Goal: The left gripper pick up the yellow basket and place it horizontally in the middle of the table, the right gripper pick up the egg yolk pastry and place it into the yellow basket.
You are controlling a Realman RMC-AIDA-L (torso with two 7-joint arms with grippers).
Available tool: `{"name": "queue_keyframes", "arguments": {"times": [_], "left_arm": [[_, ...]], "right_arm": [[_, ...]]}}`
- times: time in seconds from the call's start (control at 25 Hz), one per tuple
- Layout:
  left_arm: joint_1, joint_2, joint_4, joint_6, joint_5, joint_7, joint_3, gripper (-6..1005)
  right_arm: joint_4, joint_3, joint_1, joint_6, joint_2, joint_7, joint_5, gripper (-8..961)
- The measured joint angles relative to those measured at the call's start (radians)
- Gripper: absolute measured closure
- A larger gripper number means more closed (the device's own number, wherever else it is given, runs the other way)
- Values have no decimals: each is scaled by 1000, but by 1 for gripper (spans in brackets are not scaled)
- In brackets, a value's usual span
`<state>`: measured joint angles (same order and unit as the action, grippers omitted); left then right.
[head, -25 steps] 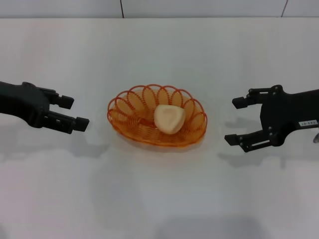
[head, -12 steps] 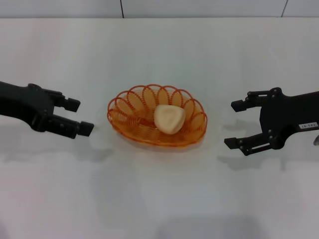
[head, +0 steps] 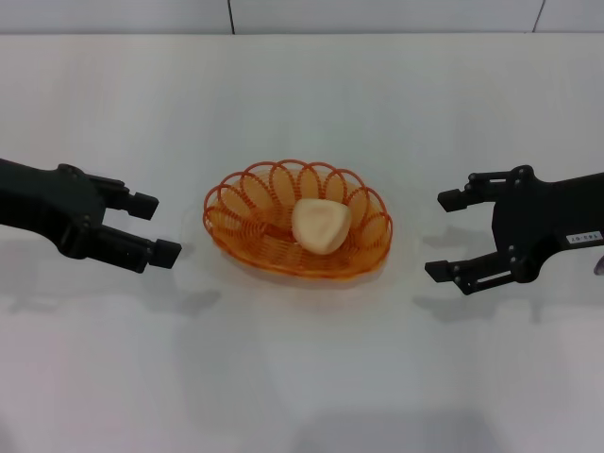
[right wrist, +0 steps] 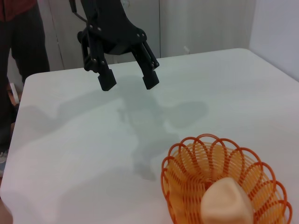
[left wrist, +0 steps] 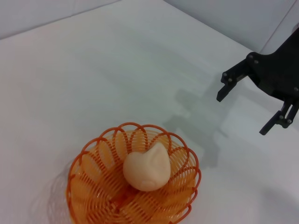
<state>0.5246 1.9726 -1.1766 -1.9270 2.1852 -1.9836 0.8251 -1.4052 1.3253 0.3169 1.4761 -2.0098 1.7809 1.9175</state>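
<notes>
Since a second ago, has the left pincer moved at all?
Yes. The left pincer has crept toward the yellow basket, which stayed put, and its open fingers are not touching it.

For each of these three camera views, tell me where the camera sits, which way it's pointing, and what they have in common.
Head view: on the robot's head, looking forward and down at the table; left gripper and right gripper flank the yellow basket, both open.
Left wrist view: on the left arm, facing across the basket toward the right gripper.
Right wrist view: on the right arm, facing the left gripper.
All share the basket holding the egg yolk pastry.
</notes>
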Motion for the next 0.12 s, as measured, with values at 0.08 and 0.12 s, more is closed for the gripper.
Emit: {"name": "queue_keyframes", "arguments": {"times": [0.08, 0.12], "left_arm": [[0, 0, 0, -2, 0, 0, 0, 126], [0, 0, 0, -5, 0, 1, 0, 126]], "right_arm": [[0, 0, 0, 1, 0, 0, 0, 93], [0, 0, 0, 2, 0, 0, 1, 93]]}}
